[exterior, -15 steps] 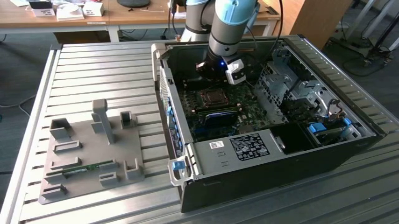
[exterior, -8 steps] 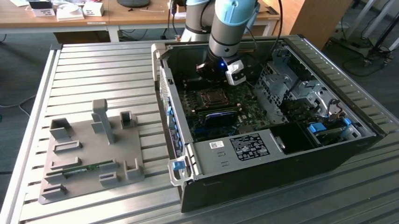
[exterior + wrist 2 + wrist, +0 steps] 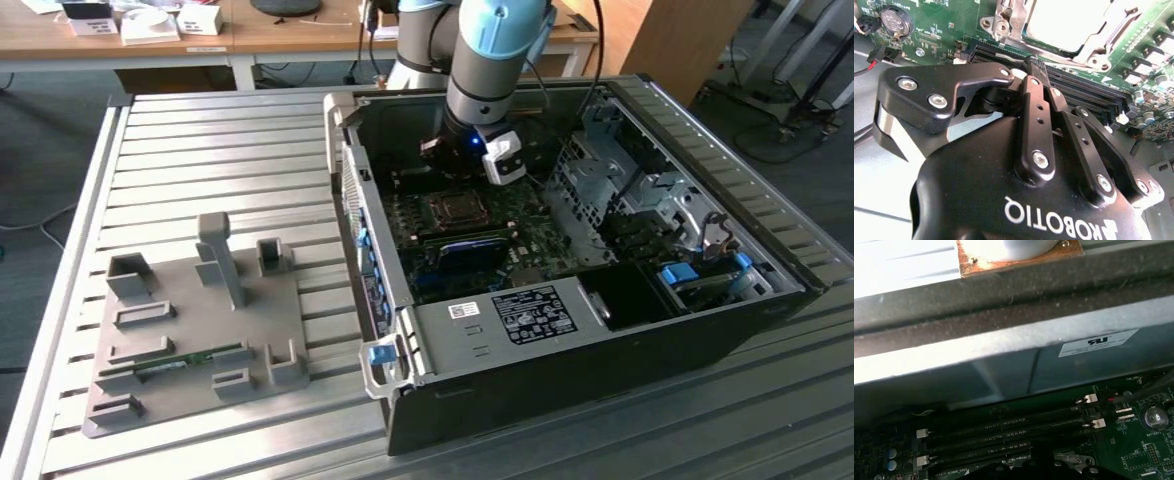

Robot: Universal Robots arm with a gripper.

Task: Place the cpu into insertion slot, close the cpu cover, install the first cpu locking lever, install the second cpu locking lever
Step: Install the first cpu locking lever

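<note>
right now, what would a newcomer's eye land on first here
The open computer case on the slatted table, with the arm reaching down into it. The gripper hangs with its fingers closed together just above the memory slots, beside the cpu cover. At the exterior view's left sits a grey fixture tray.

This is a robotics lab or test workshop. An open computer case (image 3: 587, 250) and a grey fixture plate (image 3: 194, 330) with holders lie on a ribbed aluminium workbench (image 3: 200, 160), the robot arm (image 3: 494, 60) reaching into the case. Behind the bench's far edge stand wooden desks (image 3: 267, 35) with small boxes and trailing cables.
</note>
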